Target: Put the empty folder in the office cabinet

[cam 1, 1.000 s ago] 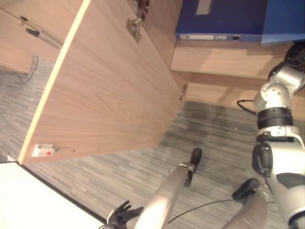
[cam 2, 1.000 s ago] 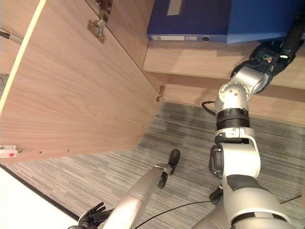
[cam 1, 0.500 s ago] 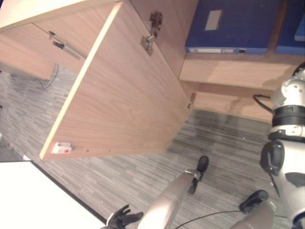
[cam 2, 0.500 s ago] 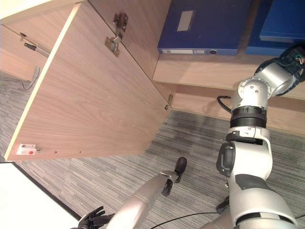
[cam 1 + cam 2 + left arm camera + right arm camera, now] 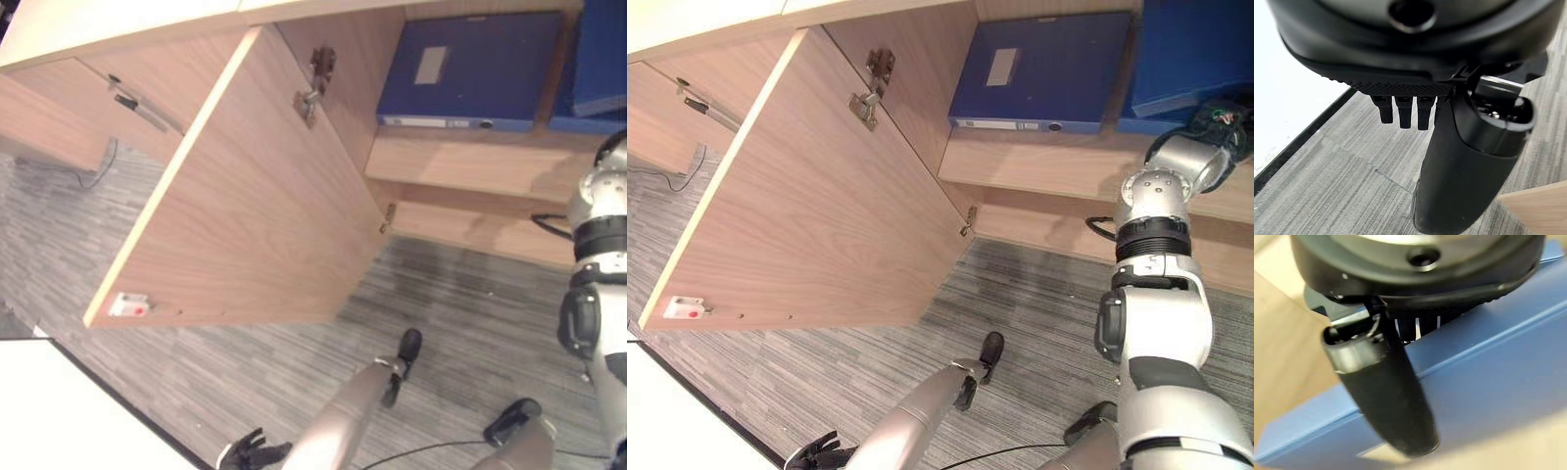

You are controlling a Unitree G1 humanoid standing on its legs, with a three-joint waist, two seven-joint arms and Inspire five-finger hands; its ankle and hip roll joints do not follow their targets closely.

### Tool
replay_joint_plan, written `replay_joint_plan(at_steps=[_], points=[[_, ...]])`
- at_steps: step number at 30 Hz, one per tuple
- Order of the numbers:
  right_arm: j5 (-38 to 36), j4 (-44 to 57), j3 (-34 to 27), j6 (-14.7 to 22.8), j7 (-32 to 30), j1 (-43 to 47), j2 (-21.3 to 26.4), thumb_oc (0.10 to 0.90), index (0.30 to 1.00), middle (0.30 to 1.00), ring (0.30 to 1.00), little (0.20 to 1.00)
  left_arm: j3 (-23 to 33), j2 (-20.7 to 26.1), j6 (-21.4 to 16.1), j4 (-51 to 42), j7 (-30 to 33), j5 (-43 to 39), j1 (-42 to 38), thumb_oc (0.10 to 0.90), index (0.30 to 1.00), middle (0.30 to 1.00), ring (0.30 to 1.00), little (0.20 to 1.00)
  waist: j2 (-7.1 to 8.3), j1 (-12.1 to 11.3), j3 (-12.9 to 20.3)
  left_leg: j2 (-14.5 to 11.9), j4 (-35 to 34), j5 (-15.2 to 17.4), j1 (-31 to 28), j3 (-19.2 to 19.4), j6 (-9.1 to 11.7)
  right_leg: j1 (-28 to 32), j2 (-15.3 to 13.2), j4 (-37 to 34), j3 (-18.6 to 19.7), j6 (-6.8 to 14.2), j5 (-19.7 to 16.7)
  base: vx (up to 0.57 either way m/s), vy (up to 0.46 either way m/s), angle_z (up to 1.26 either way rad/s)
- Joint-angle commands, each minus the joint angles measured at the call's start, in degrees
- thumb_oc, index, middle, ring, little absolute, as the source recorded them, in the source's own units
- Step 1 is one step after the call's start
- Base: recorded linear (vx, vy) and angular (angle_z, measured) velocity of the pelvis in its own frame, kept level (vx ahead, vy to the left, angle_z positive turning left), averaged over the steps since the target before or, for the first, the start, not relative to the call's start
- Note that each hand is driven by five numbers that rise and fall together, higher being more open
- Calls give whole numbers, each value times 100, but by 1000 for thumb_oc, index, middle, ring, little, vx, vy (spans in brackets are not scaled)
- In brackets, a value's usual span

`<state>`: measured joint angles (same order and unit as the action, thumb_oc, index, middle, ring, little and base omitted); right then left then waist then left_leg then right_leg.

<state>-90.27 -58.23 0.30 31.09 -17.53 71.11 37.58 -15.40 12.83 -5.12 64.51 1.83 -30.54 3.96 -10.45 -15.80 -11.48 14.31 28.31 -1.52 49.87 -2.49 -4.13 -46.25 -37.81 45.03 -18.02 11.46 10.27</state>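
Note:
A blue folder (image 5: 1190, 49) leans at the right end of the cabinet's shelf (image 5: 1058, 162); it also shows close up (image 5: 1498, 372) in the right wrist view. My right hand (image 5: 1218, 110) is up against its lower edge. Its thumb (image 5: 1386, 396) lies straight across the folder's blue face, with the fingers straight behind it, and the hand is closed. A second blue folder (image 5: 470, 69) lies flat on the same shelf to the left. My left hand (image 5: 250, 453) hangs low over the carpet, open and holding nothing, with its fingers (image 5: 1400, 110) straight.
The cabinet's wooden door (image 5: 255, 215) stands wide open to the left, with hinges (image 5: 312, 83) at its inner edge. A white surface (image 5: 59, 411) with a dark edge lies at the lower left. Grey carpet (image 5: 460, 294) covers the floor below the shelf.
The camera has tilted up, so more of the shelf and both folders show. The right hand stays at the right folder. The left hand has not moved.

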Motion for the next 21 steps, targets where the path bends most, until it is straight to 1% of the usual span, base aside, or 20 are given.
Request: replay_joint_plan(at_steps=[1,3,5,7,16,19,21], points=[[813,83,1123,-944,832,1230,778,800,900,900,900,900,306,799,21,784,-24,76,386,800,900,900,900,900,199,-101,168,133,-487,1008,-558,3,2,-150,148,362,-95,220,-301,-35,-31,-5],[990,-138,1489,-1344,1010,1312,733,800,900,900,900,900,321,822,39,818,-95,77,381,800,900,900,900,900,252,-97,148,100,-491,990,-537,17,15,-199,175,365,-86,196,-317,-28,-27,-5],[1159,-329,1765,-1658,1133,1422,669,800,900,900,900,900,321,835,38,840,-159,72,378,800,900,900,900,900,281,-88,140,75,-483,986,-508,27,26,-231,190,365,-77,180,-330,-10,-8,-2],[1285,-563,1900,-1858,1155,1451,604,800,900,900,900,900,296,845,56,863,-195,84,358,800,900,900,900,900,305,-87,135,57,-476,983,-496,36,34,-255,187,375,-82,170,-344,-9,-11,-5],[1318,-898,1752,-1926,1179,1401,446,800,900,900,900,900,248,844,26,923,-180,94,249,800,900,900,900,900,306,-104,62,22,-543,949,-505,47,40,-251,183,354,-124,182,-377,-1,-2,-1],[1371,-965,1771,-1996,1206,1397,444,800,900,900,900,900,279,859,33,957,-189,128,235,800,900,900,900,900,315,-104,43,21,-563,945,-516,52,44,-246,186,349,-127,180,-377,0,0,0],[1535,-1172,1815,-2126,1204,1381,508,800,900,900,900,900,327,853,36,1009,-205,113,219,800,900,900,900,900,327,-77,22,12,-583,935,-529,64,44,-251,202,339,-125,178,-394,0,0,0]])
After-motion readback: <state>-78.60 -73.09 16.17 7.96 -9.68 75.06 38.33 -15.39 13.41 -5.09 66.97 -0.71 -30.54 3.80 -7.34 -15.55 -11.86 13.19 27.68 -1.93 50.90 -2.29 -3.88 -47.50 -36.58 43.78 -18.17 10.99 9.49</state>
